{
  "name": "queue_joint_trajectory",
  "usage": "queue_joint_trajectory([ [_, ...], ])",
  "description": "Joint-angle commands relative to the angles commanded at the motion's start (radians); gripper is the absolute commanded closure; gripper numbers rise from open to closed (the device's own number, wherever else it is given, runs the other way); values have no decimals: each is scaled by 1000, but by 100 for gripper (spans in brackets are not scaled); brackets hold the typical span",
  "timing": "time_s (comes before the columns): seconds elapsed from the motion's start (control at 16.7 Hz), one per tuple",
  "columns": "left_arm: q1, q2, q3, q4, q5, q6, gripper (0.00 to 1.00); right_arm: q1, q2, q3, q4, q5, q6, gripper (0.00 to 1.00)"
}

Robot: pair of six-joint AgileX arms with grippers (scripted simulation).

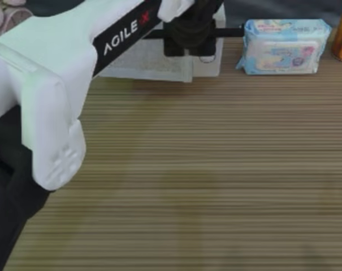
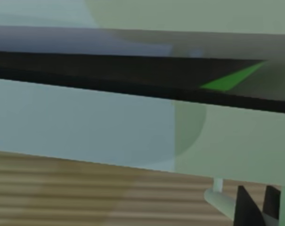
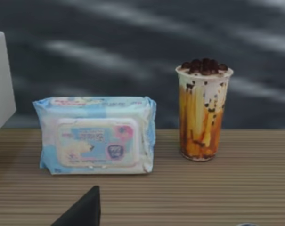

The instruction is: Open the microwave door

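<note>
Reading "AGILE X" on left arm (image 1: 125, 31); left claw (image 1: 189, 48) at microwave door (image 1: 154, 65), grip indeterminate; bubble tea cup (image 3: 203, 110) whole only in right wrist view.

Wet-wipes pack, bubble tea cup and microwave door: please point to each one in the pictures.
wet-wipes pack (image 3: 96, 136): right wrist view, on its front label.
bubble tea cup (image 3: 203, 113): right wrist view, on the cup's side.
microwave door (image 1: 151, 62): top view, on its mesh window.

— What's my table (image 1: 216, 186) made of?
— Ribbed wood grain, matt. My left arm (image 1: 52, 73) is smooth white plastic with a glossy black strip.
— And the wet-wipes pack (image 3: 97, 135)?
— Soft, shiny plastic film. The cup (image 3: 202, 113) looks like clear glossy plastic, and the microwave door (image 1: 151, 65) is speckled and matt.
</note>
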Motion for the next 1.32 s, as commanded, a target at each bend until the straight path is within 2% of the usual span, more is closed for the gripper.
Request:
queue_joint_trajectory([
  [1.32,-9,-7,-17,15,4,7,100,0,0,0,0,0,0,0],
])
